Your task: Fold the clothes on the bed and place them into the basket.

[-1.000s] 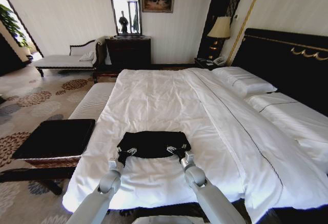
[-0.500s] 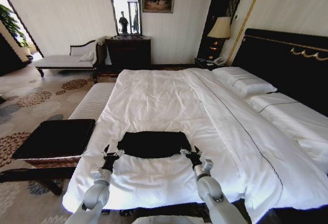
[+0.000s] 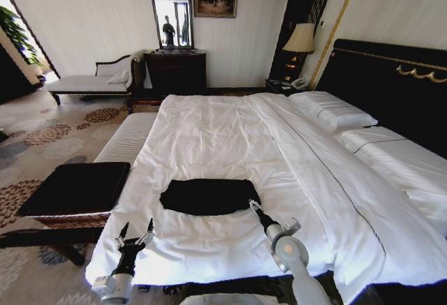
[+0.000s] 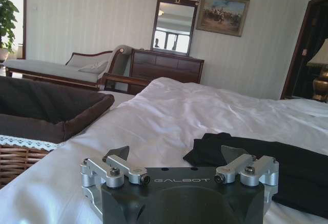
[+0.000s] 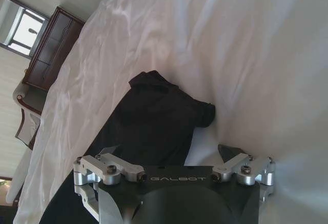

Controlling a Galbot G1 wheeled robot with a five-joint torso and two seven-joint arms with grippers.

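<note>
The clothes [image 3: 209, 197], a black T-shirt, lie folded into a flat rectangle on the near part of the bed [image 3: 223, 130], with no lettering showing. My right gripper [image 3: 254, 207] is open just off the shirt's near right corner; the right wrist view shows the shirt [image 5: 154, 121] ahead of the open right gripper [image 5: 169, 155]. My left gripper [image 3: 136, 234] is open near the bed's front left edge, well clear of the shirt [image 4: 292, 162], and empty in its own view [image 4: 175, 155]. The basket [image 3: 73, 190], wicker with a black top [image 4: 51, 111], stands left of the bed.
A long pale striped bench [image 3: 126, 137] runs along the bed's left side beyond the basket. Pillows [image 3: 332, 113] and the black headboard [image 3: 391, 82] are on the right. A chaise [image 3: 91, 82] and a dark dresser [image 3: 174, 71] stand by the far wall.
The left gripper rose and drew back toward me, while the right one stayed by the shirt's near right corner. The shirt now lies flat and plain black, its white lettering folded under.
</note>
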